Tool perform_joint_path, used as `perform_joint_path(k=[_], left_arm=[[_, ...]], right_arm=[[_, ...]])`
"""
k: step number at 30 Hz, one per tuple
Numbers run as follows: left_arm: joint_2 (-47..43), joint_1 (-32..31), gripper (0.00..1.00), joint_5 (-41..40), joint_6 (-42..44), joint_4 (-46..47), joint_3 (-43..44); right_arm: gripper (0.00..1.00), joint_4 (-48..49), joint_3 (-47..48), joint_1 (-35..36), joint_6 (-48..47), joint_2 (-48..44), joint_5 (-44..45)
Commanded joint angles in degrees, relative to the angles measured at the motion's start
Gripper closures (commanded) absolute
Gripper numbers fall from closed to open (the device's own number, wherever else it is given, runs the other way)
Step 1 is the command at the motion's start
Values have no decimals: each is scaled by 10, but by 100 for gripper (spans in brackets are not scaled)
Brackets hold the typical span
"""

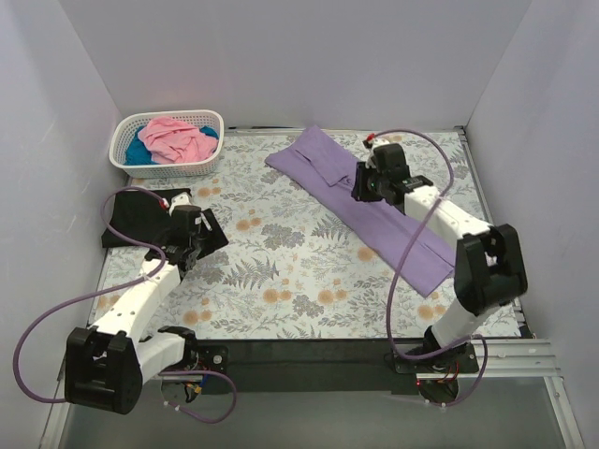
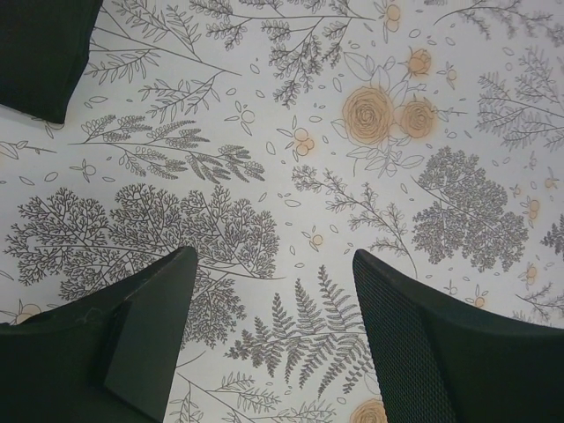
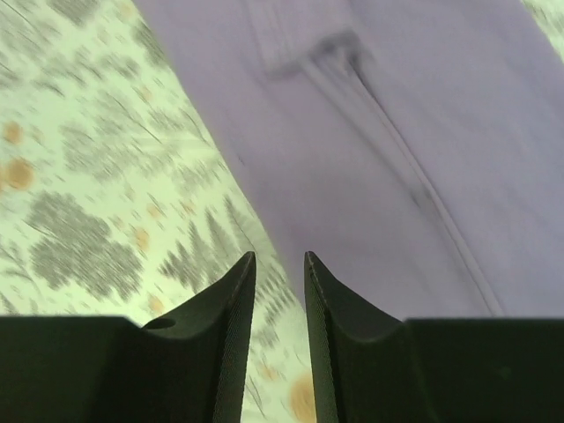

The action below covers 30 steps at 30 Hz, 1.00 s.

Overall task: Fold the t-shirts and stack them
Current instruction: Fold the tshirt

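The lavender t-shirt (image 1: 398, 234) lies folded into a long strip running from back centre to the front right; it fills the right of the right wrist view (image 3: 397, 132). My right gripper (image 1: 361, 183) (image 3: 280, 257) hovers over the strip's left edge. It is open by a narrow gap, with nothing between its fingers. The black t-shirt (image 1: 134, 217) (image 2: 44, 53) lies folded at the left. Just right of it, my left gripper (image 1: 198, 241) (image 2: 273, 264) stands wide open over bare floral cloth. The pink t-shirt (image 1: 178, 138) and the teal t-shirt (image 1: 138, 154) lie crumpled in the basket.
A white lattice basket (image 1: 124, 142) stands at the back left corner. The grey-and-orange floral cloth (image 1: 281, 253) covers the table. White walls close in the left, back and right sides. Purple cables loop from both arms.
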Motion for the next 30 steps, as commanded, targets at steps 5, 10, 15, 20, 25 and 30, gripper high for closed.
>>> perform_joint_path(k=[5,10,15,20,25,30], left_arm=[[-50,-2,30,21,11,14,9],[-79,-2,30,33,15,14,4],[-112,-2,29,13,20,11,-3],[-126,-2,28,13,20,8,-6],[-123,-2,27,19,23,5,-2],[-117,-2,25,32,29,5,-3]], right_arm=[[67,-90,-225,-28,-1,-141,117],[68,-94,-280,-46,-1,-148,112],[68,-97,-313,-27,6,-118,30],[68,-102,-323,80,64,-95,-31],[67,-75,-262,241,166,-44,-39],[66,-74,-113,319,185,37,-31]])
